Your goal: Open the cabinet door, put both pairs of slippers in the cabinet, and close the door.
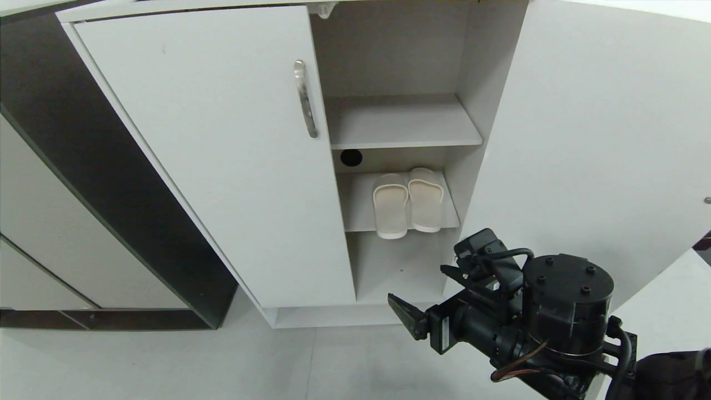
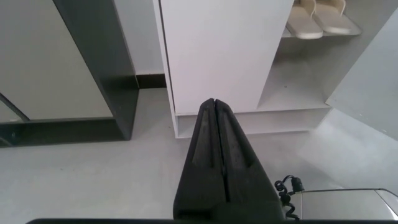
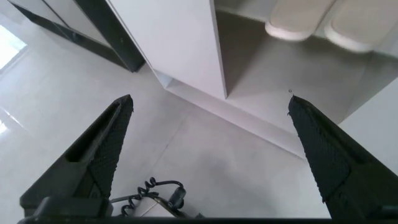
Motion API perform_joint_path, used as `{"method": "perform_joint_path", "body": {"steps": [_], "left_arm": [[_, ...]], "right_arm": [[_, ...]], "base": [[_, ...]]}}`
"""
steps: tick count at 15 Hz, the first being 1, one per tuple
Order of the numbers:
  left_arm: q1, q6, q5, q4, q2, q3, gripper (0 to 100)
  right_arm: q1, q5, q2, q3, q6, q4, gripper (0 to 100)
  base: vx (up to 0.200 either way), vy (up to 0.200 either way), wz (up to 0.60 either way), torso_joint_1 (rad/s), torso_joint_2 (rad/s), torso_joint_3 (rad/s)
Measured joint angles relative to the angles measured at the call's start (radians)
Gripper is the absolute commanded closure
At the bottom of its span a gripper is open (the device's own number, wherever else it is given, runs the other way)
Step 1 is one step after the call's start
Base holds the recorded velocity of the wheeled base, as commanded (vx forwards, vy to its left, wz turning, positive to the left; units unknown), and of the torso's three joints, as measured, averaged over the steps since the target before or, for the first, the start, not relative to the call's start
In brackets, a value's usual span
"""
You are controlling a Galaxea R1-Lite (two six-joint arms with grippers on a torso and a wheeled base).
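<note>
The white cabinet (image 1: pixel 400 125) has its right door (image 1: pixel 583 139) swung open and its left door (image 1: pixel 222 155) shut, with a metal handle (image 1: pixel 305 100) on it. One pair of cream slippers (image 1: pixel 408 203) lies side by side on the middle shelf, heels outward; the same pair of slippers (image 2: pixel 317 18) (image 3: pixel 311 22) is in both wrist views. My right gripper (image 1: pixel 425 291) (image 3: pixel 209 102) hangs open and empty low in front of the bottom compartment, apart from the slippers. My left gripper (image 2: pixel 214 106) is shut with nothing in it, above the floor in front of the shut door.
The top shelf (image 1: pixel 400 122) and bottom compartment (image 1: pixel 400 266) are bare. A round hole (image 1: pixel 351 158) sits in the back wall. A dark frame (image 1: pixel 111 166) with pale panels stands left of the cabinet. Light grey floor (image 1: pixel 222 361) stretches in front.
</note>
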Motion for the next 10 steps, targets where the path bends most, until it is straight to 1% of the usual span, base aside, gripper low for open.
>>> {"method": "perform_joint_path", "body": {"steps": [10], "left_arm": [[0.000, 0.000, -0.001, 0.000, 0.000, 0.000, 100]], "right_arm": [[-0.001, 0.000, 0.001, 0.005, 0.000, 0.001, 0]], "base": [[0.000, 0.000, 0.00, 0.002, 0.00, 0.199]]}}
